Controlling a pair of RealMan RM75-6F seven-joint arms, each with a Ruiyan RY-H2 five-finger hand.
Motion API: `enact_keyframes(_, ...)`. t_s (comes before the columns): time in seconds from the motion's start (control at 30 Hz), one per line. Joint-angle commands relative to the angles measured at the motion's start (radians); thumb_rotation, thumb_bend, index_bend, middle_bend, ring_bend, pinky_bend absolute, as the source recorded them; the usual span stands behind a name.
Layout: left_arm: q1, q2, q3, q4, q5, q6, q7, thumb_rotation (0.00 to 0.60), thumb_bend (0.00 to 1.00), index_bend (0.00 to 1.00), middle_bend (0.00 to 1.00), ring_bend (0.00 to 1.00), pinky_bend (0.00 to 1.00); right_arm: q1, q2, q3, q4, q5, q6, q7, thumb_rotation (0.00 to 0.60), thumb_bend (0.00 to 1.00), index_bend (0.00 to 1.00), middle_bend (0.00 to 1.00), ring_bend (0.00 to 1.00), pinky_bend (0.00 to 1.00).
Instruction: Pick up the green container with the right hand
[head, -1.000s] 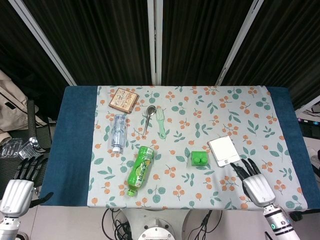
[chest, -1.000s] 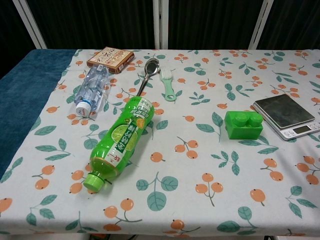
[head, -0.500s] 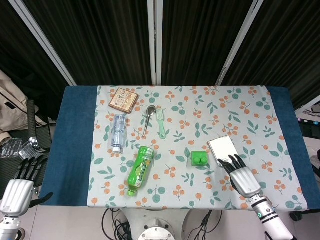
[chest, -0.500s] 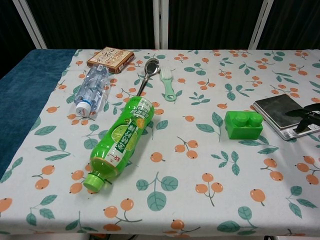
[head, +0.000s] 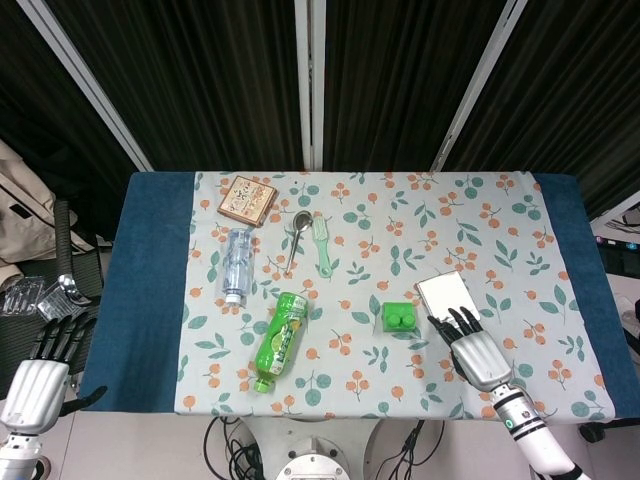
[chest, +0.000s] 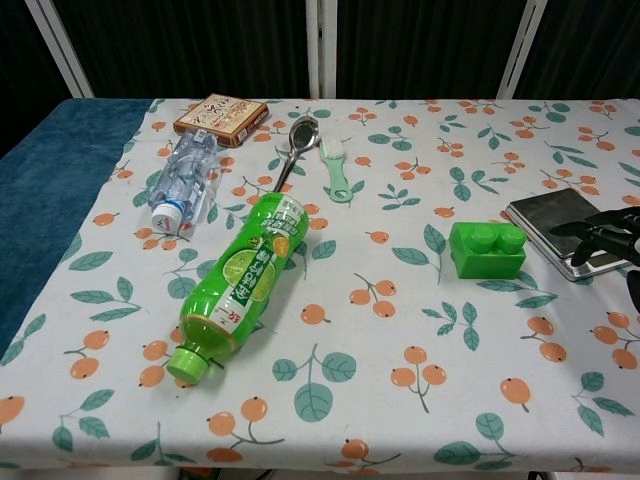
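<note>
A small green brick-shaped container (head: 398, 317) (chest: 486, 249) sits on the floral cloth, right of centre. A green lime-drink bottle (head: 280, 340) (chest: 245, 283) lies on its side left of it, cap toward the front edge. My right hand (head: 470, 350) hovers just right of the small green container. Its fingers (chest: 600, 232) are spread over the near corner of the scale, and it holds nothing. My left hand (head: 35, 375) hangs off the table's left front corner, fingers apart and empty.
A silver kitchen scale (head: 446, 296) (chest: 565, 222) lies right of the small container, under my right fingers. Farther back lie a clear water bottle (head: 236, 263), a metal spoon (head: 297, 237), a green fork (head: 322, 246) and a brown box (head: 247, 198). Blue cloth (head: 150, 290) covers the table's sides.
My right hand has moved left and forward from the table's right front, over the scale's near corner, toward the small green container. The left hand has not moved.
</note>
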Motion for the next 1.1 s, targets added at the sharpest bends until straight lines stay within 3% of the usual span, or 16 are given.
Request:
enact_keyframes(0.03, 0.000, 0.000, 0.000, 0.000, 0.000, 0.000, 0.000, 0.600, 0.05, 0.03, 0.03, 0.00, 0.00, 0.002, -0.005, -0.001, 0.005, 0.007, -0.004, 0.000, 0.600, 0.87, 0.00, 0.23, 0.00, 0.00)
enact_keyframes(0.67, 0.003, -0.003, 0.001, 0.008, -0.003, 0.007, -0.009, 0.600, 0.05, 0.03, 0.03, 0.00, 0.00, 0.006, -0.026, -0.019, 0.036, 0.029, -0.015, 0.006, 0.600, 0.87, 0.00, 0.25, 0.00, 0.00)
enact_keyframes(0.87, 0.005, 0.001, 0.000, 0.003, -0.001, 0.013, -0.008, 0.600, 0.05, 0.03, 0.03, 0.00, 0.00, -0.001, -0.012, -0.024, 0.018, -0.039, 0.071, 0.051, 0.600, 0.86, 0.00, 0.21, 0.00, 0.00)
enact_keyframes(0.97, 0.005, 0.002, 0.001, 0.001, 0.000, 0.014, -0.007, 0.600, 0.05, 0.03, 0.03, 0.00, 0.00, -0.004, 0.002, -0.014, -0.006, -0.077, 0.134, 0.062, 0.600, 0.78, 0.00, 0.18, 0.00, 0.00)
enact_keyframes(1.1, 0.005, 0.002, 0.001, -0.001, 0.003, 0.016, -0.004, 0.600, 0.05, 0.03, 0.03, 0.00, 0.00, 0.010, 0.011, 0.021, -0.037, -0.103, 0.182, 0.056, 0.600, 0.58, 0.00, 0.17, 0.00, 0.00)
